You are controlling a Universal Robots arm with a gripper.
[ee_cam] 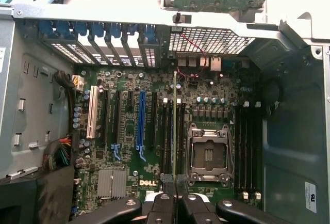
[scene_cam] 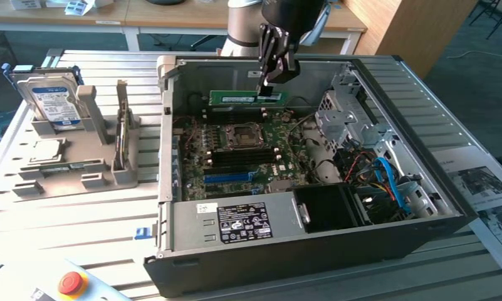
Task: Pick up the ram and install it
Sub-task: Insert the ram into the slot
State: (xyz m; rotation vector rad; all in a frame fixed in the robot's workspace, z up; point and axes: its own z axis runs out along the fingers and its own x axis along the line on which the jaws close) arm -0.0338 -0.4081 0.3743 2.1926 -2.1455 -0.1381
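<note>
Exterior view: on the slatted table (scene_cam: 83, 213) lay an open computer case (scene_cam: 318, 263), its motherboard (scene_cam: 272, 164) exposed. Over the board, near the far wall, the gripper (scene_cam: 268, 94) was clamped on the ram (scene_cam: 234, 98), which it held level and on edge, gripped towards the exterior view's right end. The stick was judged light, stiff and fragile — best gripped on its flat faces. Nearby obstacles — CPU socket (scene_cam: 244, 136), black memory slots (ee_cam: 246, 131), loose blue cables (scene_cam: 391, 179).
</note>
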